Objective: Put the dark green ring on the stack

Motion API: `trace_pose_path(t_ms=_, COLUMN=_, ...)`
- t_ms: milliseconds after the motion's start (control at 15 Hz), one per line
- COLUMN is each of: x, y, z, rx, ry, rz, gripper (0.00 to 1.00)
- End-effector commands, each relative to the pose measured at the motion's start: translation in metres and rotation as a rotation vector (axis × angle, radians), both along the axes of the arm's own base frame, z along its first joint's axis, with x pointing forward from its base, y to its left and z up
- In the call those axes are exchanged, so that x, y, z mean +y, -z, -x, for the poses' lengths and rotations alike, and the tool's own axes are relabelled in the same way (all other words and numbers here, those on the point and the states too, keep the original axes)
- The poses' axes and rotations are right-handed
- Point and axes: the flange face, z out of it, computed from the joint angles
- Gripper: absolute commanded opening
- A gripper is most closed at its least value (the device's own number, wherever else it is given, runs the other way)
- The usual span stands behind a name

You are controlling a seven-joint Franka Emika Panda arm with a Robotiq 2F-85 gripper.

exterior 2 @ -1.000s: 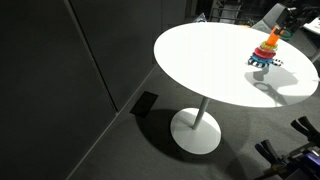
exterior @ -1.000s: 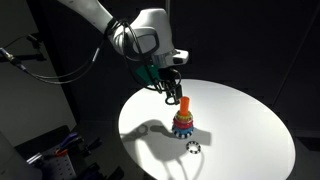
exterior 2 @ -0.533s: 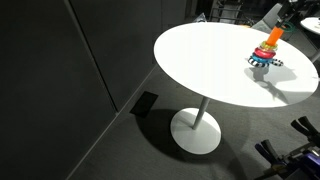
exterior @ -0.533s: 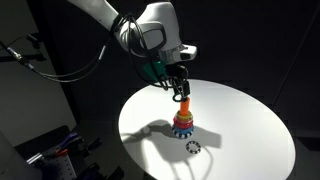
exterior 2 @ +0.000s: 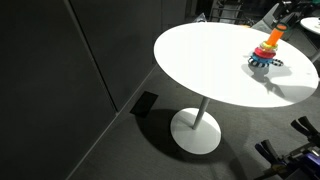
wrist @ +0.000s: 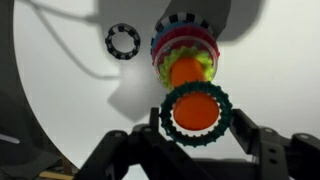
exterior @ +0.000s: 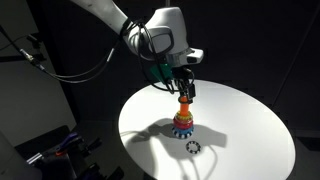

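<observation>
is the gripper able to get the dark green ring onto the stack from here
Probably yes. The gripper holds the dark green ring just above the stack, and in the wrist view the orange peg shows through the ring's centre. Nothing lies between them; the checkered ring sits off to the side.

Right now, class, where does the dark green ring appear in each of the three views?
In an exterior view: the dark green ring is centre, at the gripper tips over the stack.
In an exterior view: far upper right, above the stack; too small to make out.
Wrist view: lower centre, held in the gripper.
Shared landmark: the stack's orange peg.
</observation>
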Motion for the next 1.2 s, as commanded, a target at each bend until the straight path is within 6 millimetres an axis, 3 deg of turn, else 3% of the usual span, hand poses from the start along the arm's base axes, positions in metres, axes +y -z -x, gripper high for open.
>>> trace_pose_path(t_ms=0, x=-0.008, y=0.007, z=-0.016, rx=0.02, ry=0.024, rz=-0.032, gripper=0.47)
trace_pose_path(t_ms=200, x=-0.008, y=0.018, z=-0.019, rx=0.054, ry=0.028, rz=-0.066, gripper=0.47)
trace_pose_path(t_ms=267, x=-0.008, y=0.02, z=-0.018, rx=0.064, ry=0.027, rz=-0.073, gripper=0.93)
trace_pose_path(t_ms=467, x=-0.008, y=0.022, z=-0.017, rx=0.092, ry=0.023, rz=-0.094, gripper=1.0)
trace_pose_path(t_ms=1133, x=-0.003, y=0.021, z=-0.001, rx=0.215, ry=-0.1, rz=-0.186, gripper=1.0)
